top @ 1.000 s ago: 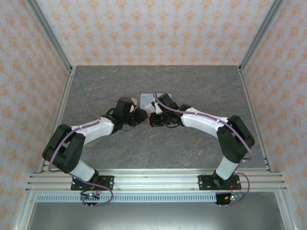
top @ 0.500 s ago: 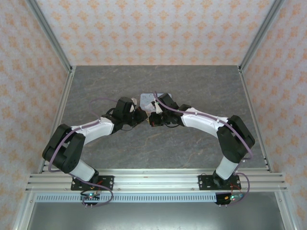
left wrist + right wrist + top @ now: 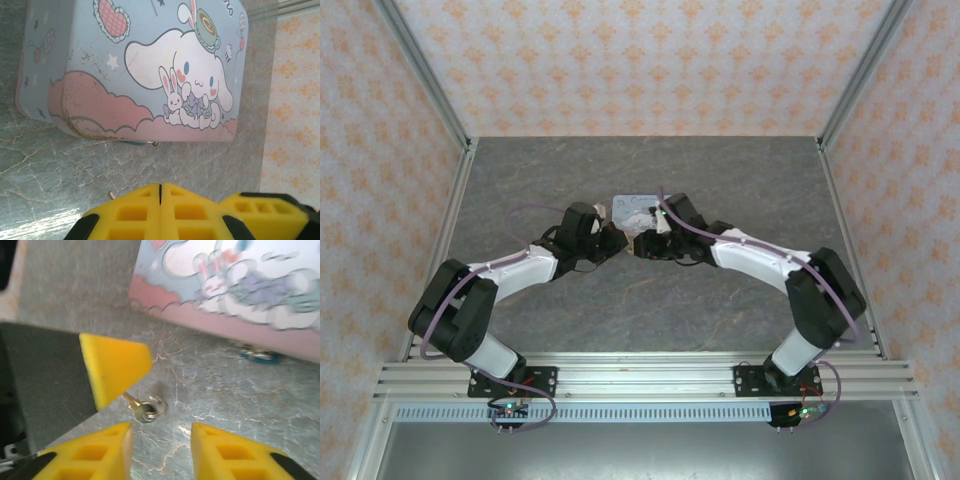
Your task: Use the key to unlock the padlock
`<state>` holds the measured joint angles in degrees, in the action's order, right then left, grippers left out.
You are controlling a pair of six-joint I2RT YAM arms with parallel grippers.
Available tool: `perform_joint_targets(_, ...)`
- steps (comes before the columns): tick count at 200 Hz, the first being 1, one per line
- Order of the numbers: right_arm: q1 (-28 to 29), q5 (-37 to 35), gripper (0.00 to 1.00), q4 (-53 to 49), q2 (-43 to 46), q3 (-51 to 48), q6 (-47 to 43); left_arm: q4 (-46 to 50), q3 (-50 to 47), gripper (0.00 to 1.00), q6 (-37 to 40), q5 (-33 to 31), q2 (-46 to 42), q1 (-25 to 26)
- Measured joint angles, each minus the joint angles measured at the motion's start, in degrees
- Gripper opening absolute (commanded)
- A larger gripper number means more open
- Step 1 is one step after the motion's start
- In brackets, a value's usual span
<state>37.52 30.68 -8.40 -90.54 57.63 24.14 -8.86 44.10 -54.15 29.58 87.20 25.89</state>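
Note:
The small brass key (image 3: 142, 410), with a ring through its bow, sticks out from under a yellow finger (image 3: 115, 365) of my left gripper. Its shaft is hidden there, and a brass stub (image 3: 111, 193) shows beside the shut left gripper (image 3: 160, 189). My right gripper (image 3: 161, 426) stands open just short of the key, with nothing between its fingers. In the top view the left gripper (image 3: 616, 240) and the right gripper (image 3: 642, 244) meet in front of the tin box. The teal padlock (image 3: 259, 355) hangs at the box's near edge, seen as a blue sliver of padlock (image 3: 140, 143).
The pale-blue cartoon tin box (image 3: 638, 207) lies flat on the grey marbled table (image 3: 570, 170), right behind both grippers. A yellow finger (image 3: 265, 210) of the right gripper sits close beside the left one. Aluminium frame posts and patterned walls bound the table.
The right gripper has opened, let go of the key and drawn back a little to the right. The left gripper has closed fully and kept its place.

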Motion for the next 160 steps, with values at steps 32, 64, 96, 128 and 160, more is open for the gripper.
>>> perform_joint_targets(32, -6.8, 2.2, 0.46, 7.3, 7.4, -7.0, 6.1, -0.9, 0.0, 0.00, 0.0, -0.1, -1.6, 0.0)
perform_joint_targets(64, -9.0, 4.2, 0.48, 16.8, 9.9, -11.9, 12.6, -3.5, 0.0, 0.00, 0.0, 0.0, -2.1, 0.0)
perform_joint_targets(96, -9.1, 4.9, 0.50, 27.8, 9.7, -15.4, 20.0, -8.3, 0.1, 0.00, 0.0, 0.0, -2.1, 0.0)
perform_joint_targets(128, -9.1, 5.0, 0.50, 37.4, 9.1, -15.4, 25.5, -12.3, 0.7, 0.00, -0.5, 0.0, -2.7, 0.0)
perform_joint_targets(160, -9.1, 5.4, 0.50, 45.6, 6.6, -15.4, 30.0, -17.1, 1.5, 0.00, -2.1, -0.1, -2.7, 0.0)
